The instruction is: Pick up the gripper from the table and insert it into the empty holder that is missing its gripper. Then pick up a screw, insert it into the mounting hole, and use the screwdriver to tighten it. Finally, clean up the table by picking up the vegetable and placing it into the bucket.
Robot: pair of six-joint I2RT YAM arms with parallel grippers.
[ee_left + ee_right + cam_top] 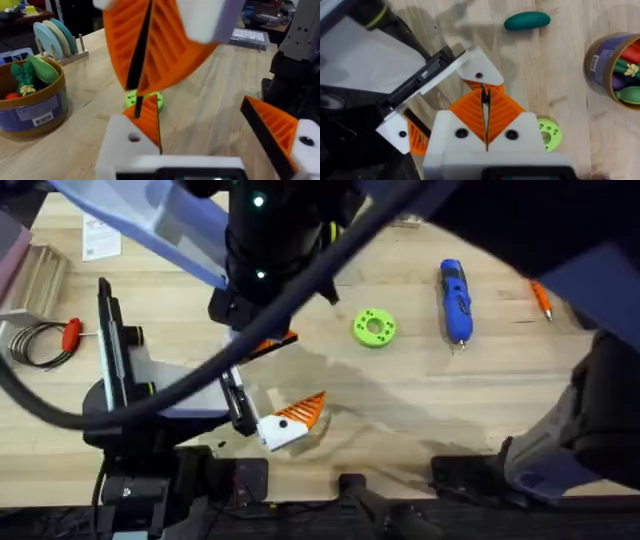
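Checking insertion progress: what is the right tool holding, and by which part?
The orange gripper, pinched by its upper edge, at the white holder.

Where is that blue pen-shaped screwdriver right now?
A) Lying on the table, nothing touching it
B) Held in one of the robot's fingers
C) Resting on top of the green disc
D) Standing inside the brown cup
A: in the overhead view the screwdriver lies flat on the wood, apart from the green disc, with no fingers on it.

No text I can read, bucket label a white barcode sticker, characters too small, paper card print illegible
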